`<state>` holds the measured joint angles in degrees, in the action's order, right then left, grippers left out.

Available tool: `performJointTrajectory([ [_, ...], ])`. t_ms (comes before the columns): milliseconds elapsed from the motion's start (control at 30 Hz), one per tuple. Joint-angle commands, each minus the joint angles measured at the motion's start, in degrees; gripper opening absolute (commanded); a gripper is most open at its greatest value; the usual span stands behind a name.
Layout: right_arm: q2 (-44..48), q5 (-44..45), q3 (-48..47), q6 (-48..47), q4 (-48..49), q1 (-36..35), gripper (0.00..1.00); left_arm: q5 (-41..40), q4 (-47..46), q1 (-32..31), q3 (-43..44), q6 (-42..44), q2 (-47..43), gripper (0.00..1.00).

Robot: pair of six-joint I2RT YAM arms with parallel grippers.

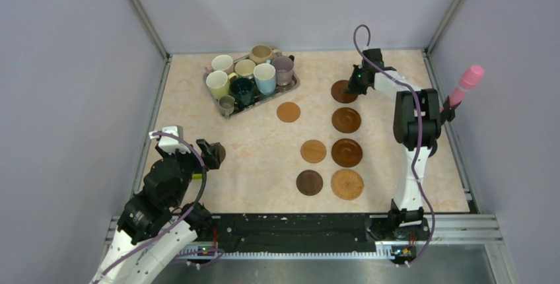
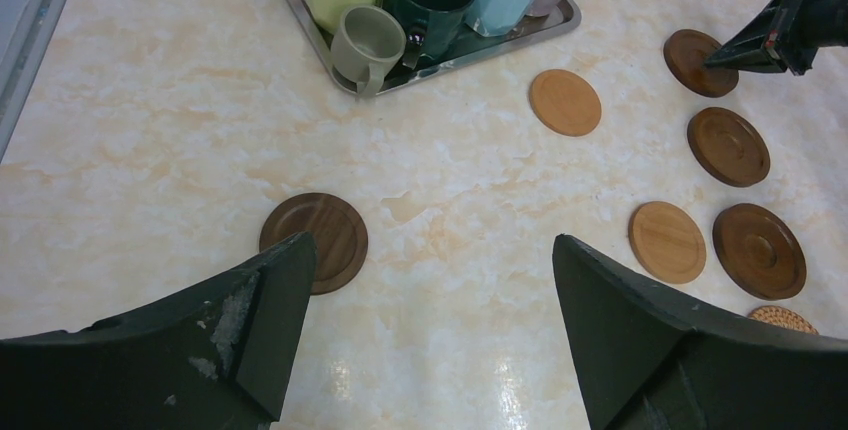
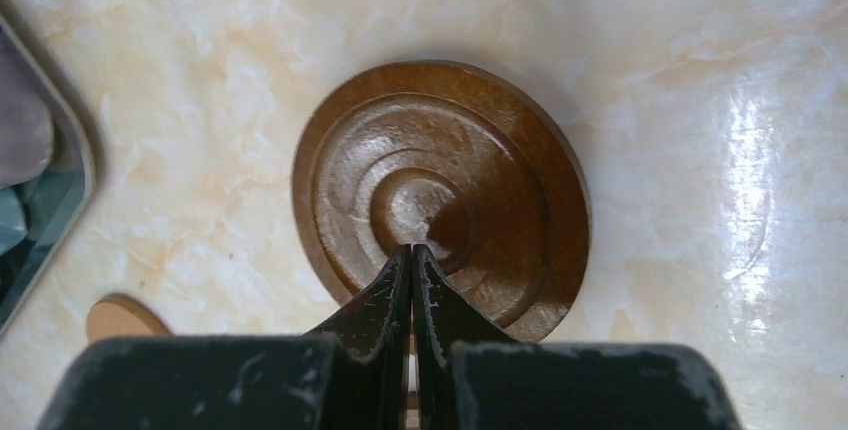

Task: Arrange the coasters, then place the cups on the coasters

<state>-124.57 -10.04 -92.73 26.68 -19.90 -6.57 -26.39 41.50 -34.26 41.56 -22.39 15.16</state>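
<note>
Several cups (image 1: 245,76) stand crowded in the silver tray (image 1: 265,102) at the back left. Seven coasters lie in two loose columns on the right half of the table, from the back one (image 1: 341,92) to a woven one (image 1: 347,184). My right gripper (image 3: 412,248) is shut, its tips resting on the centre of that back ringed brown coaster (image 3: 440,185). A dark coaster (image 2: 325,235) lies alone at the left, just ahead of the left finger of my left gripper (image 2: 430,245), which hangs open and empty above the table.
A pink-tipped stick (image 1: 465,84) on a black base leans at the right wall. A small grey-olive mug (image 2: 365,42) stands at the tray's near corner. Metal frame rails border the marble table (image 1: 264,158) on the left, right and front.
</note>
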Motion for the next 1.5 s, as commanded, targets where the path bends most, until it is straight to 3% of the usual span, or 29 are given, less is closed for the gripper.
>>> performJointTrajectory([
  [0,2.88,-3.83,-4.88,-0.88,0.22,0.20,0.00,0.07,-2.65,0.15,0.12,0.33,0.63,0.93],
  [233,9.47,-5.58,1.04,2.09,4.68,-2.99,0.00,0.63,-2.50,0.11,-0.03,0.53,0.33,0.93],
  [567,14.79,-4.67,8.42,8.29,10.36,-15.39,0.00,1.78,-3.64,0.14,-0.50,1.15,-1.66,0.93],
  [900,10.46,0.00,10.94,17.56,19.45,-25.87,0.00,1.95,-3.59,0.13,-0.57,1.16,-3.04,0.94],
  [1467,1.98,5.57,8.50,18.51,17.53,-27.51,0.00,1.66,-3.14,0.14,-0.43,0.87,-3.21,0.94],
])
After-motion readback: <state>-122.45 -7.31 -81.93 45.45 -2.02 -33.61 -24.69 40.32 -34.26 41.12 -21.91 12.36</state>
